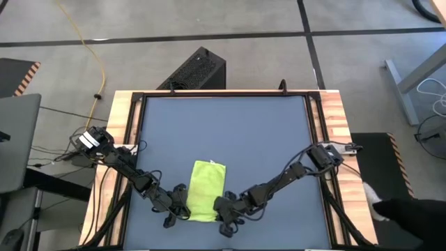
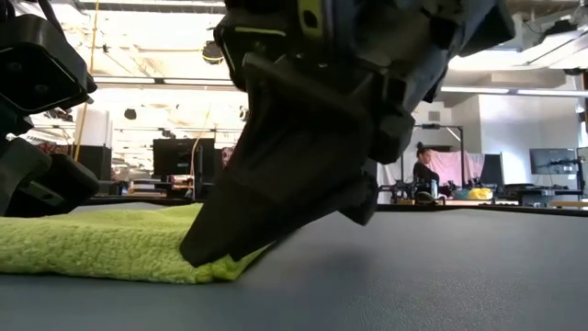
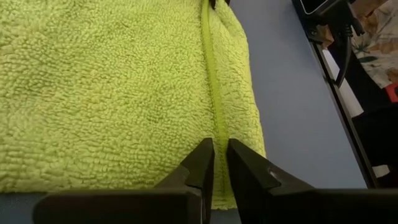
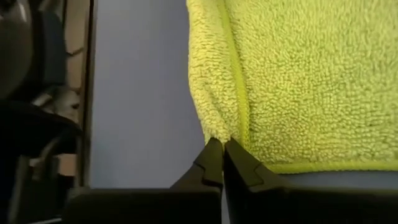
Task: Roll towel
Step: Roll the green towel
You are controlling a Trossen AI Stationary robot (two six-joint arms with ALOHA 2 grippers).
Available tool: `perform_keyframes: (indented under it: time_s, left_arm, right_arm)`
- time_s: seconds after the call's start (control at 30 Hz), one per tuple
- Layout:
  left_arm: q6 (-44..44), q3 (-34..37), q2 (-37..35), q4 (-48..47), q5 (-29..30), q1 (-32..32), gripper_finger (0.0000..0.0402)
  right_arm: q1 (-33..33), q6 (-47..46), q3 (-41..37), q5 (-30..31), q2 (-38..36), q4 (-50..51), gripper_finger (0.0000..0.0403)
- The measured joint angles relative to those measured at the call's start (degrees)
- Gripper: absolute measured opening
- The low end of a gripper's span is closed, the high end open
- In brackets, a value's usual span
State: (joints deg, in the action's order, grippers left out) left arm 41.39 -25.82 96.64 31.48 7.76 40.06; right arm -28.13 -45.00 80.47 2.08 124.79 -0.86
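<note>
The lime-green towel (image 1: 204, 189) lies flat on the dark blue-grey mat (image 1: 230, 132), near the table's front edge. A hem line (image 3: 211, 74) runs parallel to its near end, with a narrow strip of cloth beyond it. My left gripper (image 1: 182, 209) is at the towel's near left corner and my right gripper (image 1: 221, 209) at its near right corner. The right one is closed on the cloth; the left one is opening. In the low view the right gripper (image 2: 216, 248) fills the middle and the left gripper (image 2: 37, 184) shows at the left. My left gripper is opening, with the towel's left edge at the hem line (image 3: 220, 134), close to the near left corner, between its two fingers. It comes slanting down from the table's left. The towel lies flat on the mat. My right gripper pinches the towel's right edge beside the hem line (image 4: 225, 132), close to the near right corner, between its fingertips. It comes slanting down from the table's right. In the low view its fingertip (image 2: 207, 248) sits on the corner, which rests on the mat.
The mat has bare room beyond the towel toward the far edge and both sides. A black frame (image 1: 312, 139) and wooden table border (image 1: 338, 125) surround it. A black box (image 1: 195, 70) stands on the floor behind the table. A person (image 2: 424, 175) is far off in the room.
</note>
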Motion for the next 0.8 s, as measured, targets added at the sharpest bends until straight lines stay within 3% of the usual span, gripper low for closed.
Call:
perform_keyframes:
  time_s: [0.27, 0.57, 0.8]
  left_arm:
    - [-1.77, 0.0, -2.15, -0.16, -0.1, -0.22, 0.0043]
    - [-10.56, 0.11, -15.88, -12.91, 2.0, -3.38, 0.0044]
    - [-29.07, 0.04, -28.28, -18.06, -0.32, -1.19, 0.0044]
  right_arm:
    - [0.49, -11.12, -0.07, -2.39, 0.11, -1.55, 0.0016]
    - [-0.49, -14.71, -0.07, -2.39, 0.13, -1.56, 0.0016]
    - [-0.11, -14.72, -0.07, -2.19, 0.13, -1.63, 0.0016]
